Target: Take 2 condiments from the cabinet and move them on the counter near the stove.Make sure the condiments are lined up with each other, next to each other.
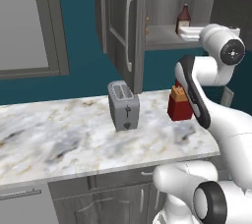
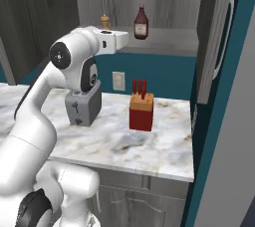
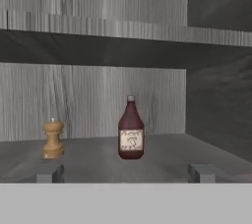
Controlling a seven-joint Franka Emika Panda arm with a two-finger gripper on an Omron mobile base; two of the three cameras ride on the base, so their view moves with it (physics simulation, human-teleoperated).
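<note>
The cabinet hangs open, and both condiments stand on its lower shelf. The dark red-brown bottle is upright near the middle, also visible from the base cameras. To its left, well apart, stands the tan shaker. My gripper is at the shelf's front edge, level with the bottle and short of it. Its fingertips are spread wide and open, with nothing between them. The marble counter lies below. The stove is out of view.
A grey toaster and a red knife block stand on the counter under the cabinet. The open door hangs to the right of the shelf. A wall outlet sits behind the toaster. An upper shelf runs above the condiments.
</note>
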